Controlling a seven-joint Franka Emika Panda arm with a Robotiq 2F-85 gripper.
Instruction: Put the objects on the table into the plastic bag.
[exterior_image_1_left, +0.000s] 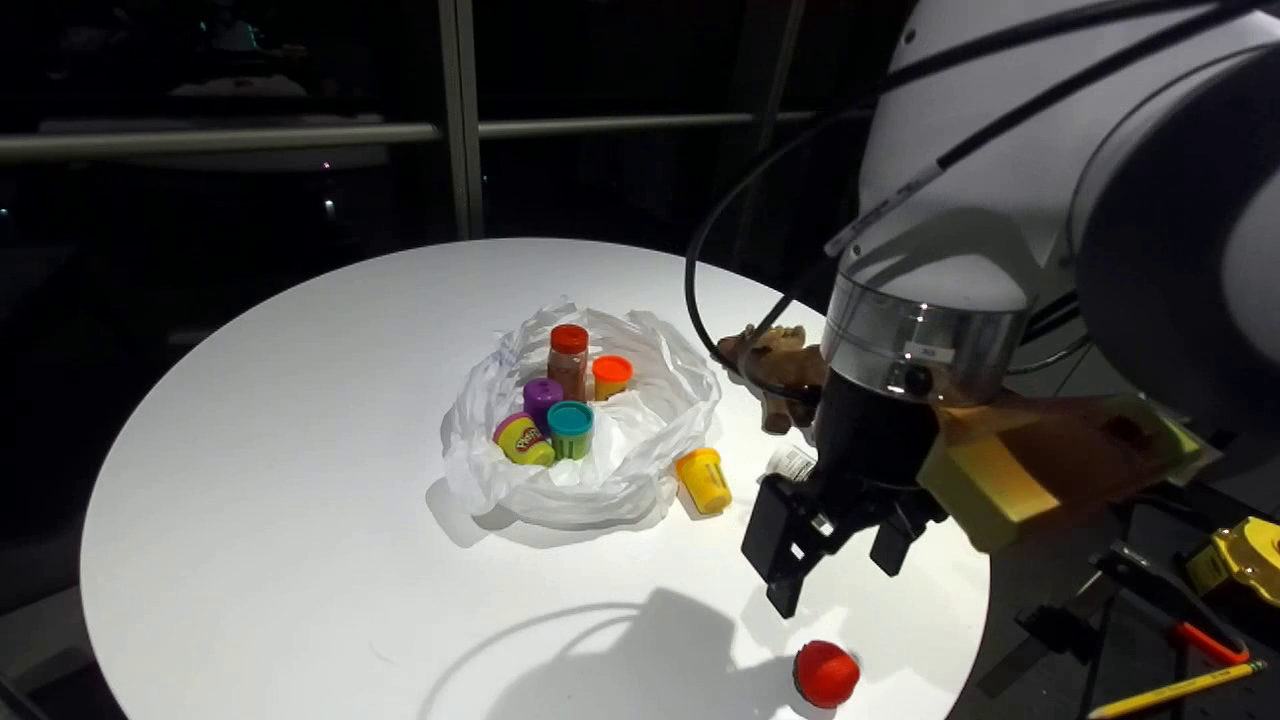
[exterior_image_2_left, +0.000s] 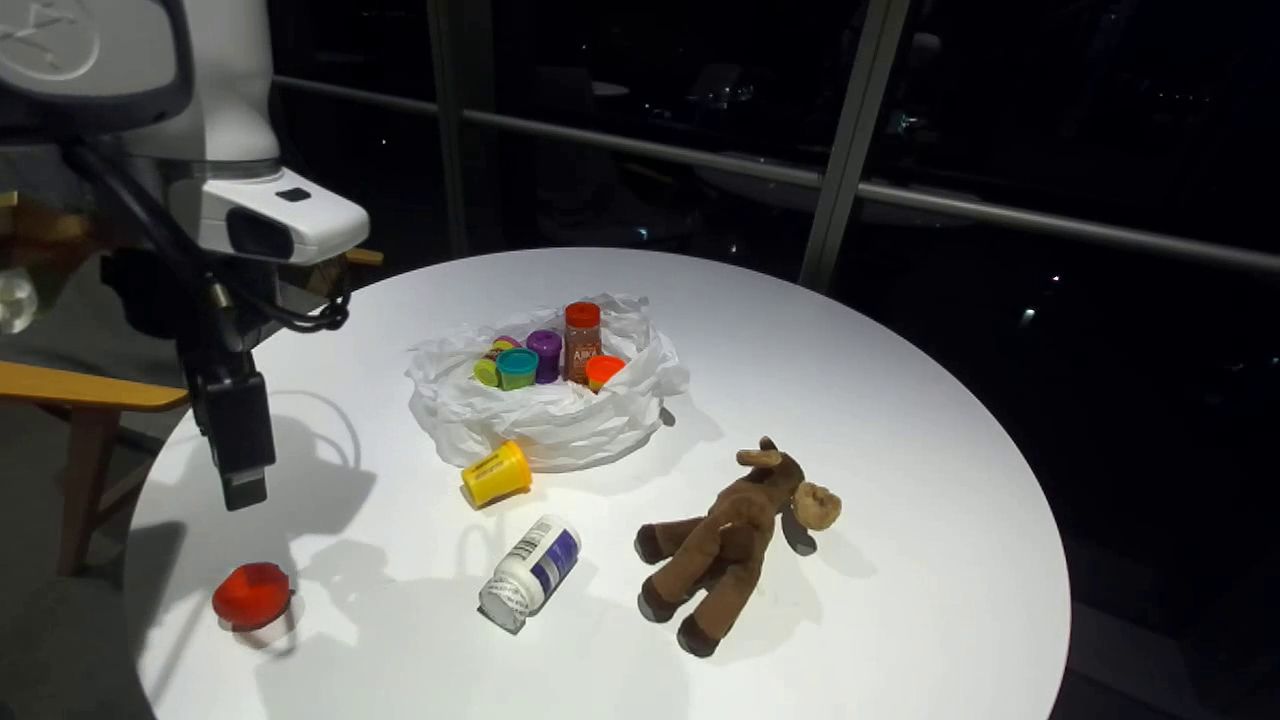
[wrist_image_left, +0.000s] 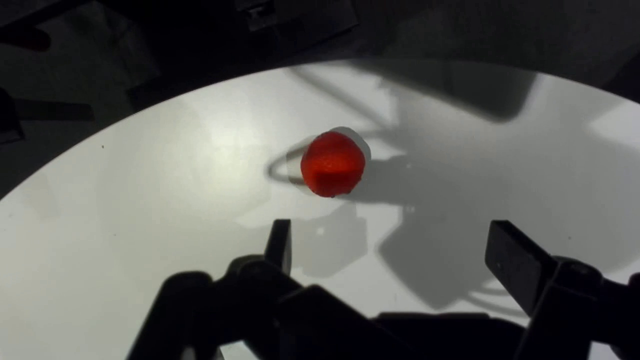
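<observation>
Four objects sit outside the plastic bag (exterior_image_2_left: 560, 432) on the table (exterior_image_2_left: 920, 520): a yellow tub (exterior_image_2_left: 497, 474), a white bottle (exterior_image_2_left: 535, 568), a brown plush animal (exterior_image_2_left: 738, 545) and a red rounded object (wrist_image_left: 332, 164) near the table's edge. Spread wide, with nothing between its fingertips (wrist_image_left: 514, 265), the gripper (wrist_image_left: 396, 249) hangs nearest the red one. In the wrist view, that object lies past the fingertips toward the edge, nearer the fingertip at picture left. Nearly round, it shows no clear long axis; the next move probably calls for shifting edgeward before lowering.
</observation>
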